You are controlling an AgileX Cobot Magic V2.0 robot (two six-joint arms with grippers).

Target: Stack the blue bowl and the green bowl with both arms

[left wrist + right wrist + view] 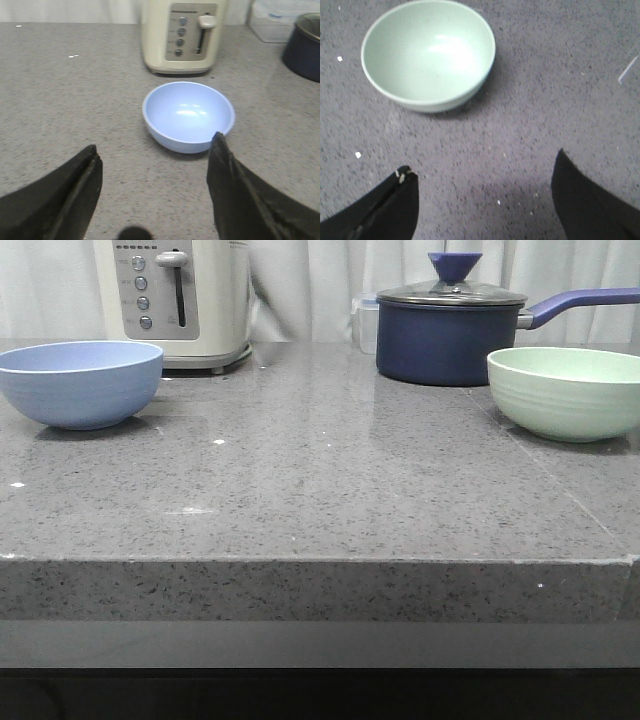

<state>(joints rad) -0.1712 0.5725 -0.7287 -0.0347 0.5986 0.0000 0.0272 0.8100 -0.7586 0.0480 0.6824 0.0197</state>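
from the front, the blue bowl (80, 383) sits at the left edge of the frame on the grey speckled counter (310, 480), upright and empty. the green bowl (566, 391) stands at the far right of the frame, also upright, its right side cut off by the frame edge. the two bowls are well apart, with a wide stretch of counter between them. neither arm shows in this view.

behind the blue bowl, at the upper left, stands a cream toaster (178, 300) with a row of round buttons and a lever. at the upper right, just behind the green bowl, is a dark navy saucepan (445, 340) with a glass lid and a blue knob, its handle reaching toward the right edge. a clear plastic container (365, 322) sits just to the left of the pan.

in the left wrist view, the left gripper (155, 200) hangs above the counter with its black fingers (60, 200) spread wide and nothing between them; the blue bowl (188, 116) lies ahead of them in the middle of the frame, not touched, with the toaster (182, 35) just beyond it.

in the right wrist view, the right gripper (485, 205) is likewise spread apart and empty, its fingers (590, 205) at the lower corners. the green bowl (428, 54) sits in the upper left of that frame, clear of the fingers.
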